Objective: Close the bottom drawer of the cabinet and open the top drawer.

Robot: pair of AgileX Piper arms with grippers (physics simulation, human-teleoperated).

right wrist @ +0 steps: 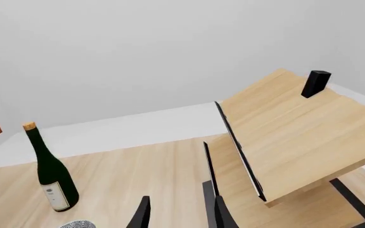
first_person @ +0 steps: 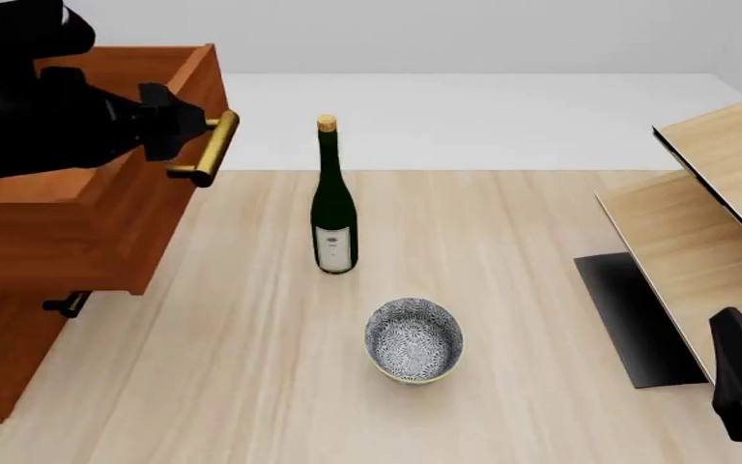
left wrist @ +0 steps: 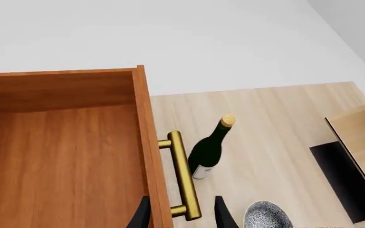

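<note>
The right pincer (right wrist: 179, 213) hangs low over the table (first_person: 526, 213), fingers apart — empty. Farther on stand a patterned bowl (first_person: 413, 340) and a wine bottle (first_person: 333, 208). At far left the left pincer (left wrist: 181, 216) straddles the pulled-out top drawer's (first_person: 113, 193) brass handle (first_person: 206, 150), fingers not visibly touching.

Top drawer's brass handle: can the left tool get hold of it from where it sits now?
Probably yes. The left tool is open, its fingers straddling one end of the handle and the top drawer front; nothing lies between. The bottle stands clear.
</note>
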